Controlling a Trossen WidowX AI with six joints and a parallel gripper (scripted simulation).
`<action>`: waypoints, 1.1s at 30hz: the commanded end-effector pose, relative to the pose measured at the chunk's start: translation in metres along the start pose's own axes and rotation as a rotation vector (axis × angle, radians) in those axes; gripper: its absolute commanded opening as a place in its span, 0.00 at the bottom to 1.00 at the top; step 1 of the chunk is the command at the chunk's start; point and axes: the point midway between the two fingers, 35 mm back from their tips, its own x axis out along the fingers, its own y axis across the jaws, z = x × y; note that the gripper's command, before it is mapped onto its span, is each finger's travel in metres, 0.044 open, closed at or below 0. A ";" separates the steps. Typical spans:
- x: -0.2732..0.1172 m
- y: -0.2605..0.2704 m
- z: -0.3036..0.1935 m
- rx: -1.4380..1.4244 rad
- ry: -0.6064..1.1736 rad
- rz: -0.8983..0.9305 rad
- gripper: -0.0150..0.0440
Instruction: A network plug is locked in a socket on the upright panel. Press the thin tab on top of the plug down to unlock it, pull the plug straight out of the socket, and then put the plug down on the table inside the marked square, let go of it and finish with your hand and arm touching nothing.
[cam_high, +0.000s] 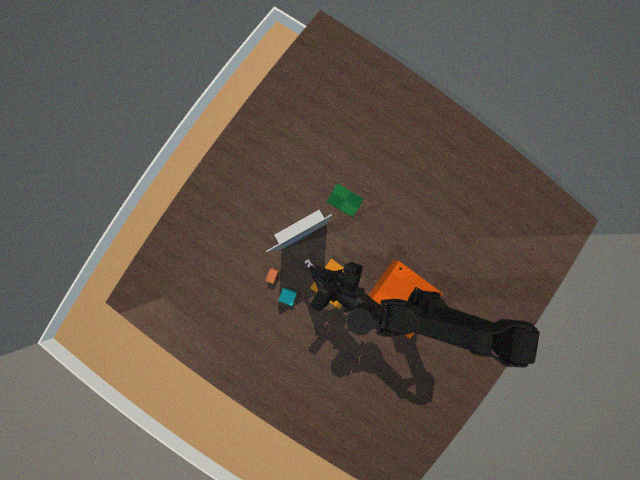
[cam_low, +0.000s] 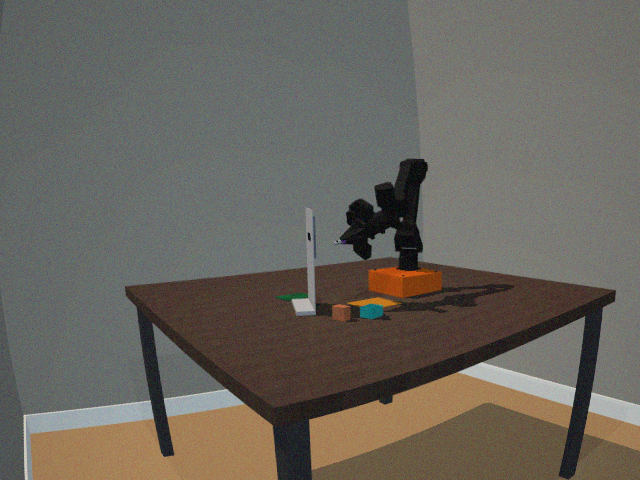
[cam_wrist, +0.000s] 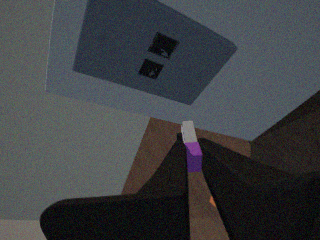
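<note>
My gripper (cam_high: 314, 268) (cam_low: 345, 239) is shut on the plug, tilted forward and down, in the air in front of the panel. The plug (cam_high: 308, 263) (cam_low: 341, 242) (cam_wrist: 193, 157) has a purple body and a pale front end that sticks out past the fingertips. It is out of the socket, apart from the panel. The upright panel (cam_low: 310, 273) (cam_wrist: 220, 119) carries a blue-grey socket plate (cam_wrist: 117, 55) with two dark openings, both without a plug. A flat yellow-orange square (cam_high: 333, 265) (cam_low: 374, 302) lies on the table below the gripper, partly hidden by the arm in the top view.
A teal block (cam_high: 287, 296) (cam_low: 371, 311) and a small orange-brown block (cam_high: 271, 275) (cam_low: 341, 312) stand near the square. A flat green patch (cam_high: 344, 199) (cam_low: 291, 297) lies beyond the panel. The arm stands on an orange base (cam_high: 405, 283) (cam_low: 403, 282).
</note>
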 end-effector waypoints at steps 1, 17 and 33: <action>0.008 -0.013 -0.006 -0.109 0.086 -0.066 0.25; 0.009 -0.070 -0.033 -0.407 0.506 -0.267 0.25; -0.024 -0.103 -0.050 -0.460 0.970 -0.307 0.25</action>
